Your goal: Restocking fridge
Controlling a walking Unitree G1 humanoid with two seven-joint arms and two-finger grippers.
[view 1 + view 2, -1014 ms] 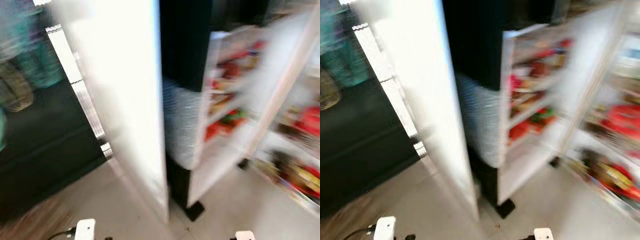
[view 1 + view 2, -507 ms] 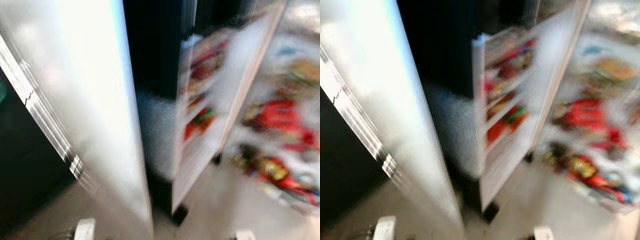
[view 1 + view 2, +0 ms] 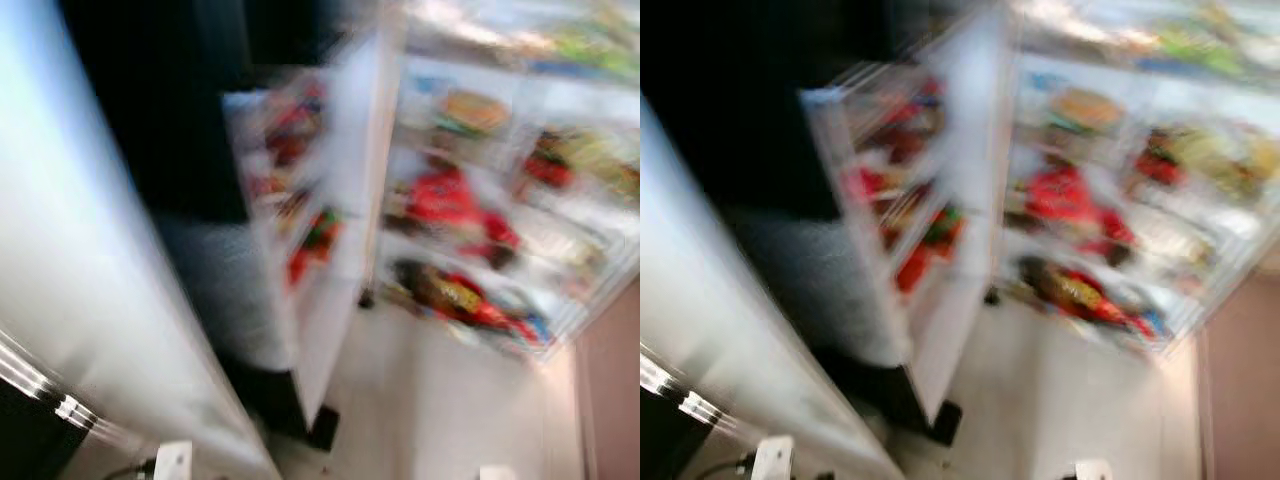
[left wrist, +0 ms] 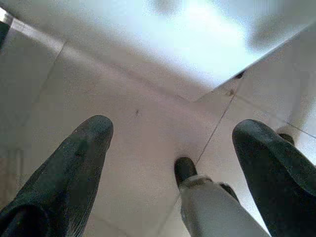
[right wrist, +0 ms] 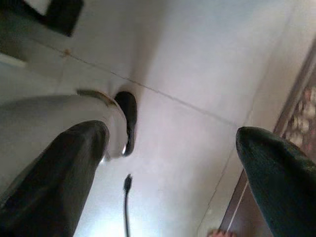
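Approach step: both hands, left hand (image 4: 173, 148) and right hand (image 5: 173, 143), are hanging released and empty over floor (image 4: 148, 123), with the open fridge (image 3: 470, 200) well ahead; next needs stock picking.

My head camera is blurred. Ahead I see an open fridge (image 3: 480, 190) with shelves full of red, yellow and green packages (image 3: 445, 195), too smeared to identify. Its open door (image 3: 300, 230) stands in the middle of my view, its racks holding more red and green items. A broad white panel (image 3: 90, 300) runs down my left side. Pale tiled floor (image 3: 430, 400) lies below, and two small white parts (image 3: 172, 462) poke up at the bottom edge.
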